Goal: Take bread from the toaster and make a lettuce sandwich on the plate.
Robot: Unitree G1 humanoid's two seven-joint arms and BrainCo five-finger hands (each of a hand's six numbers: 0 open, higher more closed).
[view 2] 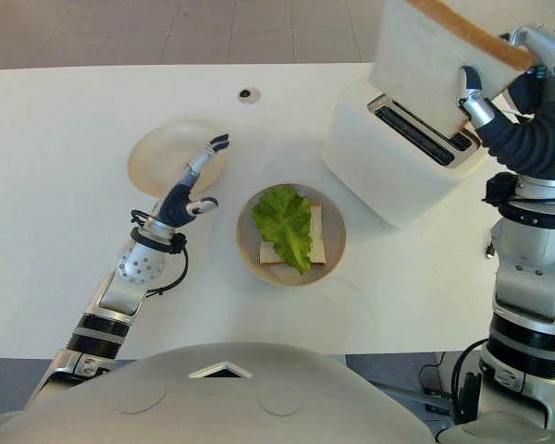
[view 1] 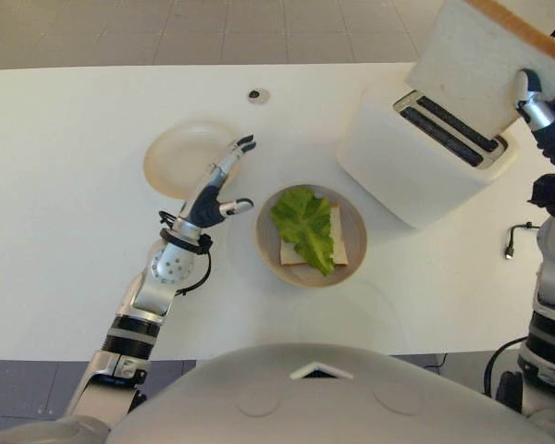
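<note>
- The right hand was raised at 2 o'clock from the plate, its fingers pinched on a bread slice.
- That bread slice hung tilted in the air just above the slots of the toaster, apart from them.
- The toaster stood on the white table, at 2 o'clock from the plate and near it.
- On the plate lay a bottom slice with a lettuce leaf on top, covering most of it.
- The left hand was at 9 o'clock from the plate, fingers spread loose and holding nothing.
- Its fingertips pointed toward 1 o'clock, over the right edge of an empty dish.
- The empty dish lay at 10 o'clock from the plate, close by but not touching.
- A small round object sat on the table at 11 o'clock, well apart from the plate.
</note>
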